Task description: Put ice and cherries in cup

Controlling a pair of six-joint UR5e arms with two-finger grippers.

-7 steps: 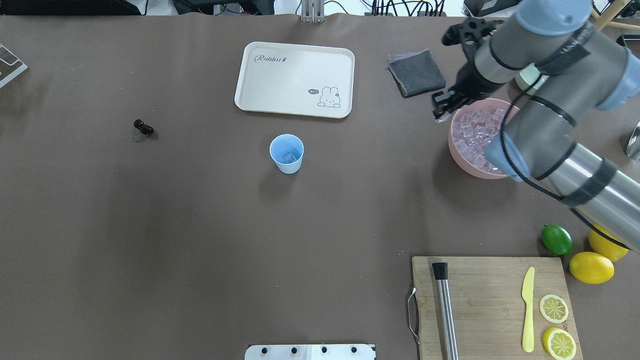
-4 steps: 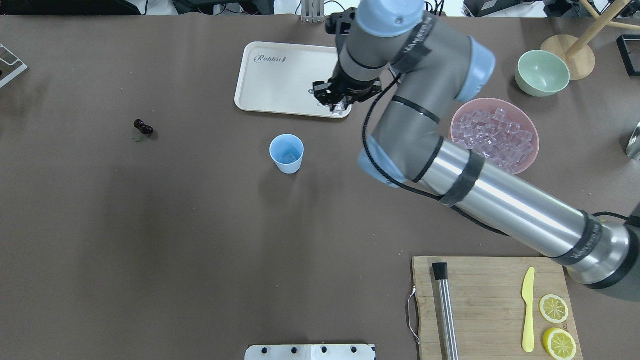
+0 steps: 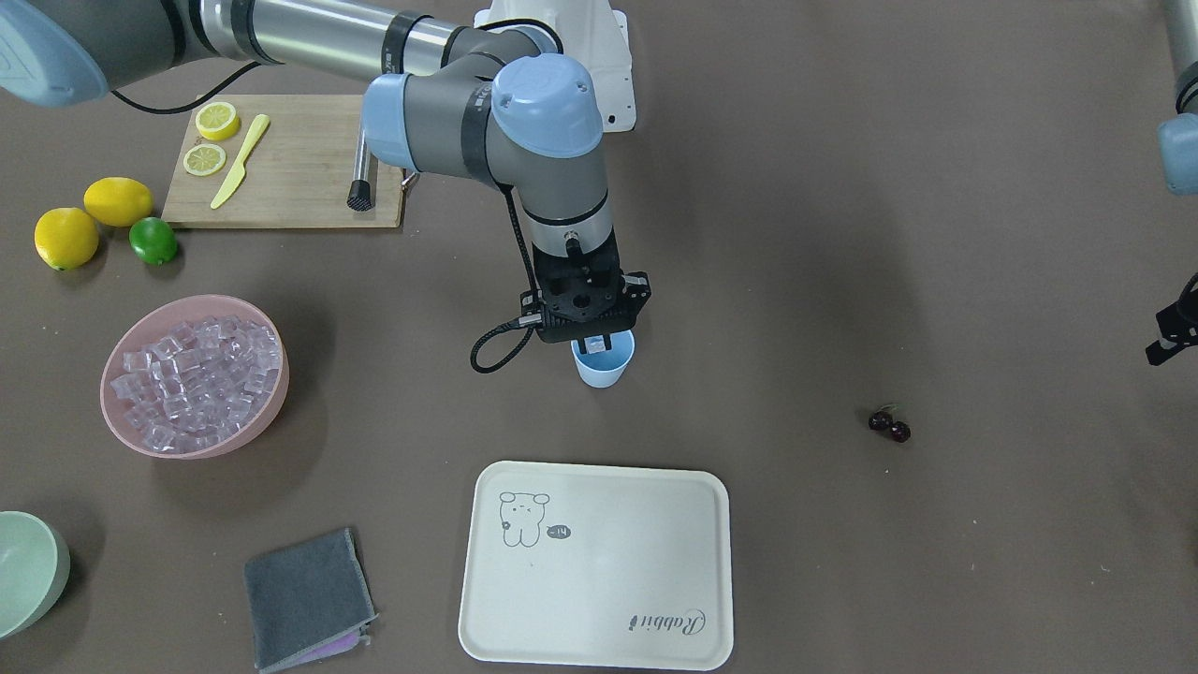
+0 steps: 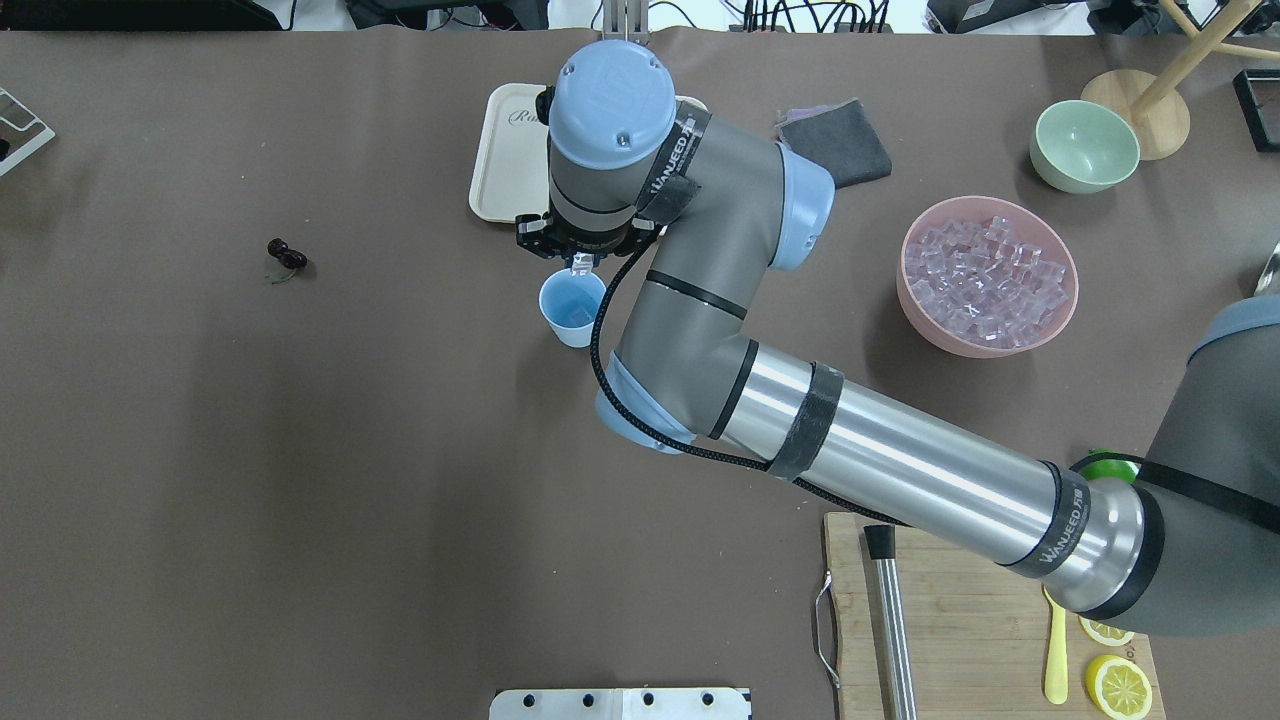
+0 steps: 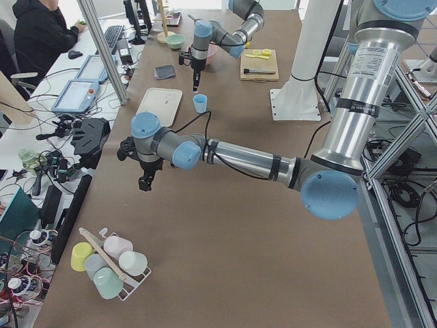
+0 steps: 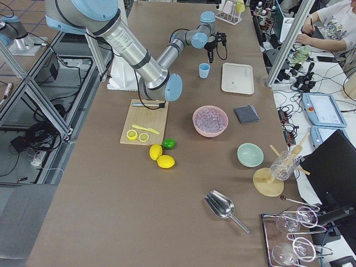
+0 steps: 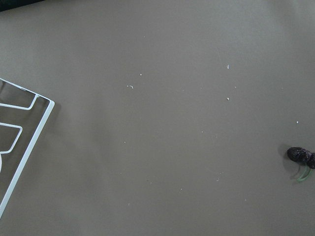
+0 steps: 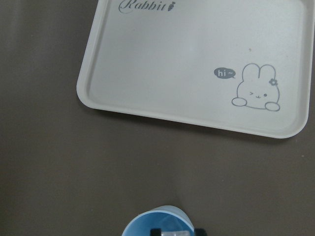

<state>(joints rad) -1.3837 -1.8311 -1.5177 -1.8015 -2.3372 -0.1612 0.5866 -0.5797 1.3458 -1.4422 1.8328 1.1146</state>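
Note:
The light-blue cup (image 4: 573,312) stands upright mid-table, just in front of the cream tray. My right gripper (image 4: 579,263) hangs straight over its rim (image 3: 604,360), shut on one clear cube of ice (image 8: 177,233). More ice (image 4: 985,272) fills the pink bowl (image 3: 131,431). The cherries (image 4: 287,254) lie on the brown table far to the left, and they also show at the right edge of the left wrist view (image 7: 301,155). My left gripper (image 3: 1168,344) hovers near the cherries, apart from them. Whether it is open or shut cannot be told.
The cream rabbit tray (image 4: 500,180) lies behind the cup, with a grey cloth (image 4: 850,150) beside it. A pale green bowl (image 4: 1085,146) stands at the back right. A cutting board (image 3: 290,178) holds a muddler, a yellow knife and lemon slices. A lime (image 3: 153,241) and two lemons lie nearby.
My right arm has swung from the pink bowl leftward across the tray, and it now holds an ice cube over the cup. The cup and cherries have not moved.

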